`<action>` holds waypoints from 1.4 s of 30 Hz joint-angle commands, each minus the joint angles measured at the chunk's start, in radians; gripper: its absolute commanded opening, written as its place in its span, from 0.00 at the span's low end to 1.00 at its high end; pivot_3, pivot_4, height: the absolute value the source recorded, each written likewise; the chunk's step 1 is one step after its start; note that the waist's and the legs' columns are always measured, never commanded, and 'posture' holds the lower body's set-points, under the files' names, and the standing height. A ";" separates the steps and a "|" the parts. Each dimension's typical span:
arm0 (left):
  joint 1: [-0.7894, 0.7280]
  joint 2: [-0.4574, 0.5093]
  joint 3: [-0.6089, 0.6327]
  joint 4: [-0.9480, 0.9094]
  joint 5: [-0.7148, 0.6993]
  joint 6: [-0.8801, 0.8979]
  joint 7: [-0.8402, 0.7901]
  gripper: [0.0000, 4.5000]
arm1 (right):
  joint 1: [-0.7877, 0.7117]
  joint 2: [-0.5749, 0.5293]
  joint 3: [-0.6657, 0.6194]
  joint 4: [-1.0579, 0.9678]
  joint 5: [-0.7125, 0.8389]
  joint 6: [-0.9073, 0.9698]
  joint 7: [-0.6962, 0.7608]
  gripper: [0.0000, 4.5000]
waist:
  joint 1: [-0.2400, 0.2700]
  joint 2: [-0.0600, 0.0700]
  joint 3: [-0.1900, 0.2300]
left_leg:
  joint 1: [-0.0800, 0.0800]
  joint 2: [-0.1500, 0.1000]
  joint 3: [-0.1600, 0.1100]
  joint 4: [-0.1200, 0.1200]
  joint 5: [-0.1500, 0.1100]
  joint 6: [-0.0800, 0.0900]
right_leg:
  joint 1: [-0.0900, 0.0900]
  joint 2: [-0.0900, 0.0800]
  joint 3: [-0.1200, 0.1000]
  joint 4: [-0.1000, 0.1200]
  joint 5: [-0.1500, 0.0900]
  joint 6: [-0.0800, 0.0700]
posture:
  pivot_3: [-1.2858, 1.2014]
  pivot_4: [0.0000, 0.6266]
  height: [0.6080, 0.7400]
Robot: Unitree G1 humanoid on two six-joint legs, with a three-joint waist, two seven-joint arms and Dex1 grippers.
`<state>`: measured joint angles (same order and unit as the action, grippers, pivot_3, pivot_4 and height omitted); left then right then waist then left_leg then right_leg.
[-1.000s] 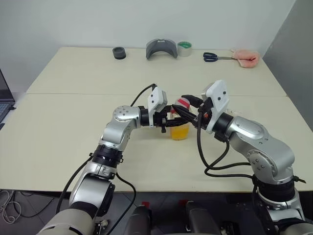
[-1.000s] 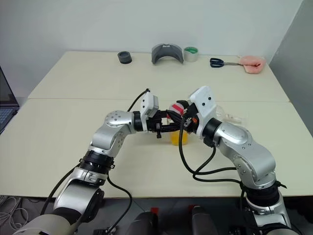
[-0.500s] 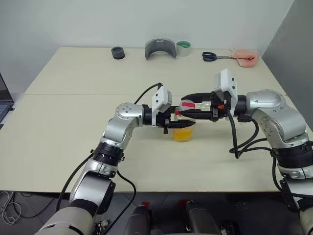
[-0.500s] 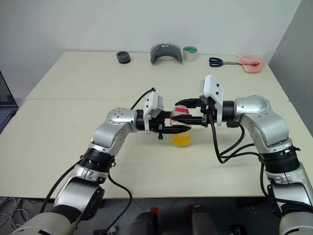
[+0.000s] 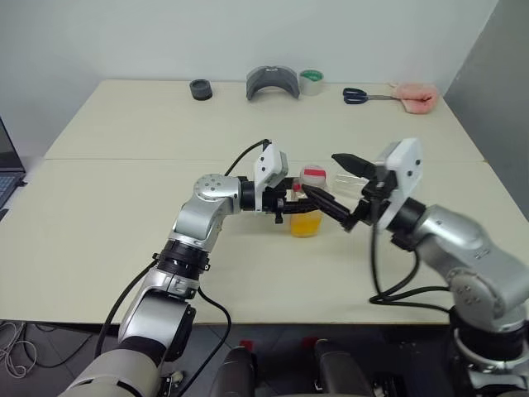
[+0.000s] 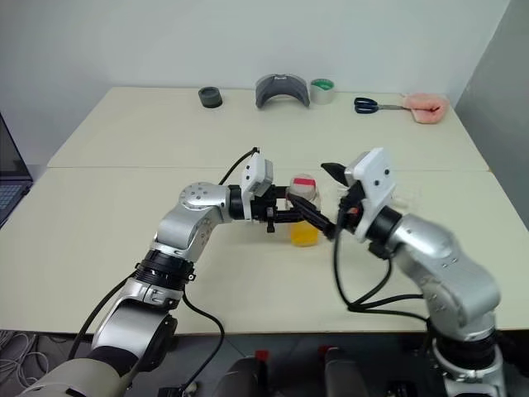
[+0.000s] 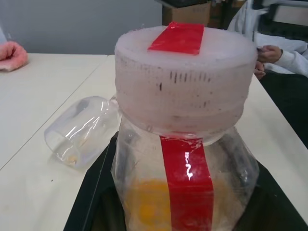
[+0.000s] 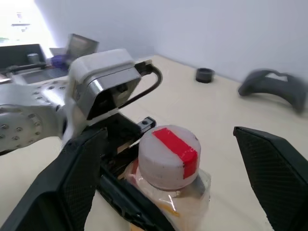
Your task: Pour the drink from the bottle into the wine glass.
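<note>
The bottle [image 5: 307,207] stands upright on the table [image 5: 124,207] with its red-striped white cap [image 5: 312,174] on. The orange drink [image 5: 304,224] fills its lower part. My left gripper [image 5: 296,205] is shut on the bottle's body from the left. My right gripper [image 5: 324,175] is open, its fingers spread wide to either side of the cap without touching it. The wine glass [image 7: 82,130] lies on its side on the table just beyond the bottle, to its right, and seems to hold no drink.
Along the table's far edge sit a black roll [image 5: 201,88], a grey curved piece [image 5: 273,82], a tape roll [image 5: 312,80], scissors [image 5: 357,96] and a pink cloth [image 5: 413,97]. A laptop [image 5: 7,169] is at the left. A person's hand [image 7: 269,53] rests past the table.
My right gripper has let go of the cap, opened wide and drawn back a little. The cap stays on the bottle. The left gripper and bottle have not moved.
</note>
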<state>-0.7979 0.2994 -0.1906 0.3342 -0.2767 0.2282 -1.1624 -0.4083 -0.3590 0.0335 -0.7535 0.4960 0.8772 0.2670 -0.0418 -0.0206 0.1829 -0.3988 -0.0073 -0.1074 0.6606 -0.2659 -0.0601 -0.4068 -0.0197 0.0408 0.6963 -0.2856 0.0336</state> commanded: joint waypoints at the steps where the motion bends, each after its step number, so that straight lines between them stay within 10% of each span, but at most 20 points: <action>1: -0.042 -0.011 0.013 -0.001 0.000 -0.036 0.004 0.41 | -0.008 0.038 0.059 -0.048 -0.097 -0.004 -0.122 0.99 | 0.001 0.000 0.000 | 0.000 0.000 0.000 0.000 0.000 0.000 | 0.000 0.000 0.000 0.000 0.000 0.000 | 0.52 0.24 1.00; 14: -0.050 -0.026 0.016 0.027 0.007 -0.062 -0.002 0.41 | -0.013 0.134 0.114 0.058 -0.231 -0.075 -0.184 0.99 | -0.001 0.000 0.000 | 0.000 0.000 0.000 0.000 0.000 0.000 | 0.000 0.000 0.000 -0.001 0.000 0.000 | 0.52 0.24 1.00; 23: -0.049 -0.024 0.017 0.030 0.009 -0.065 0.008 0.41 | 0.004 0.164 0.120 0.079 -0.236 -0.100 -0.158 0.42 | -0.001 0.000 0.000 | 0.000 0.000 0.000 0.000 0.000 0.000 | 0.000 0.000 0.000 -0.001 0.000 0.000 | 0.52 0.24 1.00; 26: -0.049 -0.021 0.016 0.029 0.007 -0.063 0.005 0.41 | 0.007 0.161 0.129 0.089 -0.231 -0.118 -0.131 0.42 | -0.001 0.000 0.000 | 0.000 0.000 0.000 0.000 0.000 0.000 | 0.000 0.000 0.000 -0.001 0.000 0.000 | 0.52 0.24 1.00; 36: -0.058 0.003 0.012 0.037 0.007 -0.067 -0.056 0.41 | -0.204 -0.226 0.099 0.433 -0.002 -0.327 0.687 0.42 | -0.005 0.000 0.001 | 0.001 0.000 0.000 -0.001 0.000 0.001 | 0.002 0.001 -0.001 -0.002 0.000 0.000 | 0.52 0.24 1.00; 42: -0.047 0.006 0.017 0.024 0.009 -0.063 -0.039 0.41 | -0.244 -0.223 0.068 0.509 0.021 -0.297 0.693 0.49 | -0.010 0.000 0.001 | 0.000 0.000 0.000 -0.001 -0.001 0.001 | 0.001 0.001 -0.001 -0.002 0.000 0.000 | 0.52 0.24 1.00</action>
<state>-0.8198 0.2896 -0.2158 0.3853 -0.2607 0.1670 -1.2332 -0.6592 -0.5901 0.1105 -0.2129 0.4937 0.5914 0.9454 -0.0518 -0.0201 0.1836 -0.3987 -0.0071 -0.1075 0.6603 -0.2664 -0.0591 -0.4056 -0.0190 0.0400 0.6941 -0.2855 0.0335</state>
